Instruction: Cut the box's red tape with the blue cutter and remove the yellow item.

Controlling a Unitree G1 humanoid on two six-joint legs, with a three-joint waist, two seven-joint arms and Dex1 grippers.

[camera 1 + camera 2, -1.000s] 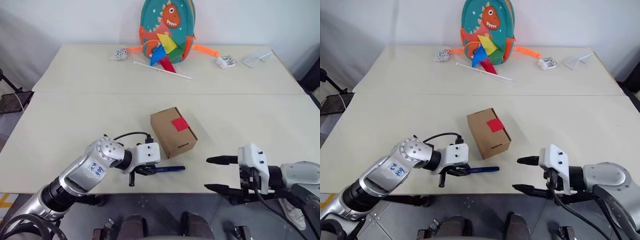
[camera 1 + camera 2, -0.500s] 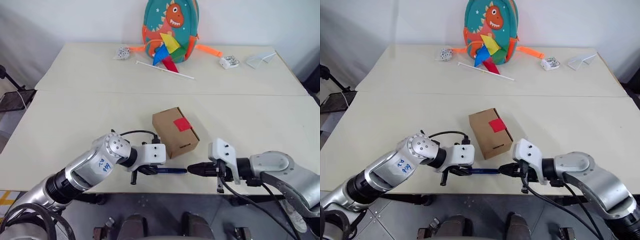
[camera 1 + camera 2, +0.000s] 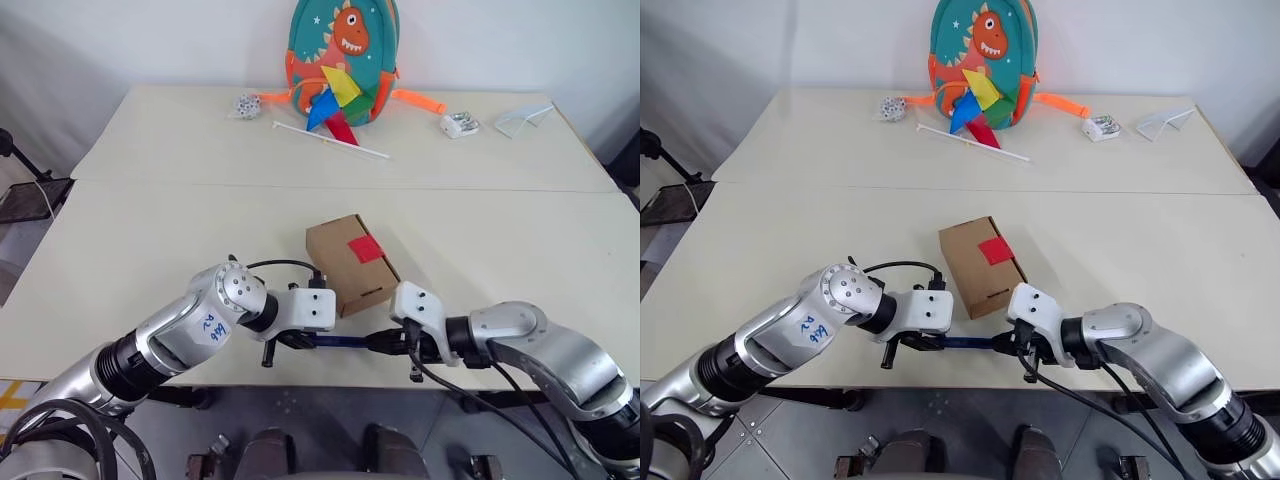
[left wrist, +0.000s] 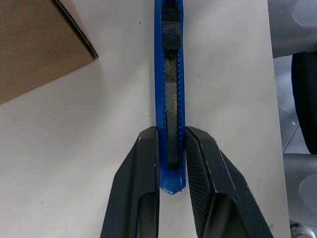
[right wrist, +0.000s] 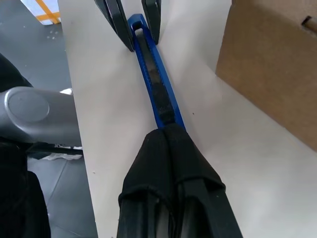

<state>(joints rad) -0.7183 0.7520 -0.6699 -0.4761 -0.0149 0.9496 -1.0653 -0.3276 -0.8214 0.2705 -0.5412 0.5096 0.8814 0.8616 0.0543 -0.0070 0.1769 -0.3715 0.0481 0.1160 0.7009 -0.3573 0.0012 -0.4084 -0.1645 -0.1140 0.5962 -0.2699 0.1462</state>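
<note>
Closest to me, along the near edge of the table [image 3: 120,250], I have the blue cutter [image 3: 338,342] lying flat, caught between both arms. My left gripper [image 4: 171,163] clamps one end of the cutter, a black finger pressed on each side of the blue handle. My right gripper [image 5: 169,134] comes in from three o'clock with its fingers squeezed tight together, their tips meeting the cutter's other end; whether they actually pinch it or merely press on it, I cannot tell. Just beyond the cutter, toward twelve o'clock, the box [image 3: 350,262] sits closed on the table, turned at an angle, with a slot cut in its near side. The red tape [image 3: 363,248] is stuck across the top flap seam, unbroken. Well beyond the box, at the far edge of the table at twelve o'clock, a dinosaur backpack [image 3: 340,50] stands upright, with a pinwheel [image 3: 330,100] leaning at its foot, its white stick lying roughly crosswise.
</note>
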